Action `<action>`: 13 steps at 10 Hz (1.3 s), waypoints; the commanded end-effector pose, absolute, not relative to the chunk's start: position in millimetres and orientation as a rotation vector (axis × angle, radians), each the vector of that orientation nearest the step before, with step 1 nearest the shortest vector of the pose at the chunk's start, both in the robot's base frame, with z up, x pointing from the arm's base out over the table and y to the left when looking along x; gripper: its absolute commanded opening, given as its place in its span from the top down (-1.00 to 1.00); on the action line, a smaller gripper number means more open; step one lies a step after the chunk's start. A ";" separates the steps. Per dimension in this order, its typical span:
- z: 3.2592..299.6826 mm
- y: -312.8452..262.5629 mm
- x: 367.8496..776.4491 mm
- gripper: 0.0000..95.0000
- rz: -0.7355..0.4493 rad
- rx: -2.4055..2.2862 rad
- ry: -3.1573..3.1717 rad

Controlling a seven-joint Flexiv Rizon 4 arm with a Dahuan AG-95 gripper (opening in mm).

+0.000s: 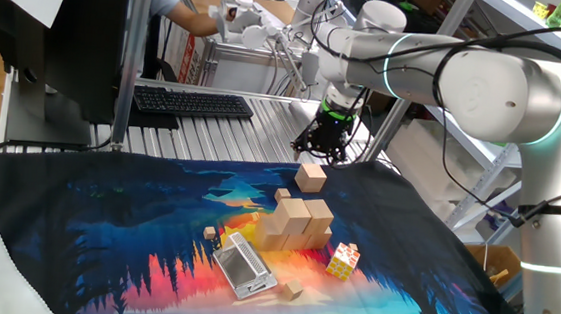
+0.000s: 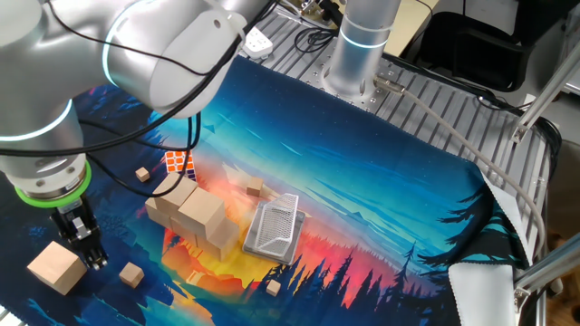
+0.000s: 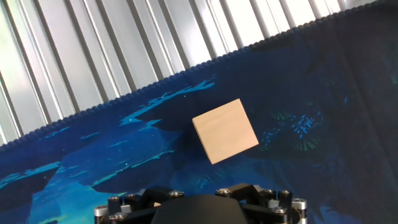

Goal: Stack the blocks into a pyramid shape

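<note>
Hand view: one loose block [image 3: 225, 130] on the mat below the gripper [image 1: 326, 141], jaws spread, empty. Stacked blocks [image 1: 295, 223] started; pyramid unfinished.

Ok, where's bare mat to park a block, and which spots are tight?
Bare mat runs wide between the metal grater and the arm's base. More lies in the near-left stretch in one fixed view. It is crowded around the stacked blocks, puzzle cube and tiny cubes. The lone block sits apart by the open hand.
</note>
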State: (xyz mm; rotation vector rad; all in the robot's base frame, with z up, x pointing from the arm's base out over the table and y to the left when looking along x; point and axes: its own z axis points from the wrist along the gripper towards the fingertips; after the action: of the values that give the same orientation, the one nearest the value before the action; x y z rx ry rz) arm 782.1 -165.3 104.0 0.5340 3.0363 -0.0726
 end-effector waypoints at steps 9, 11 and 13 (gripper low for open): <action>107.5 -183.4 778.7 -1.00 -0.077 0.531 3.055; 109.3 -187.6 777.7 -1.00 -0.075 0.532 3.058; 105.5 -189.0 777.4 -1.00 -0.072 0.533 3.054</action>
State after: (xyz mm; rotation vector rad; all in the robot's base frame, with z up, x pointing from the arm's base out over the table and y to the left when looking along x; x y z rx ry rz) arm 778.5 -189.2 104.6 0.5308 3.0562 -0.0751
